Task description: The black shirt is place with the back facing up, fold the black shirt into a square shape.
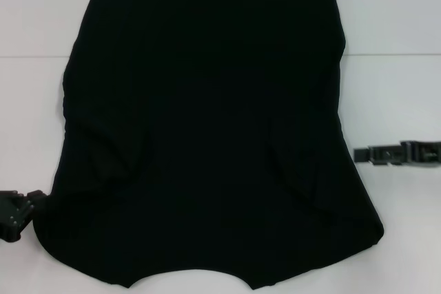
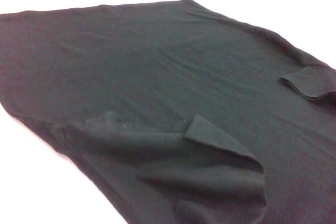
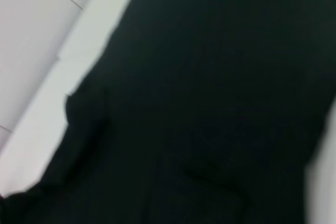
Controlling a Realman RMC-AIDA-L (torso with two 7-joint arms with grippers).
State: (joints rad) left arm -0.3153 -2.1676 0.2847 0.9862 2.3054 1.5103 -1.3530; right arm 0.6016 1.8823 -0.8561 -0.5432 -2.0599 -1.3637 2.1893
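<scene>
One black shirt [image 1: 207, 135], two claws

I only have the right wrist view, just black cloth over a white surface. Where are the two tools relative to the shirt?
Observer: The left tool sits at the black shirt's near left corner, low on the white table.
Operator: And the right one?
Observer: The right tool is beside the shirt's right edge, clear of the cloth.
Operator: Sleeves already folded?
Observer: Yes, the left wrist view shows the sleeves tucked in over the body.
</scene>
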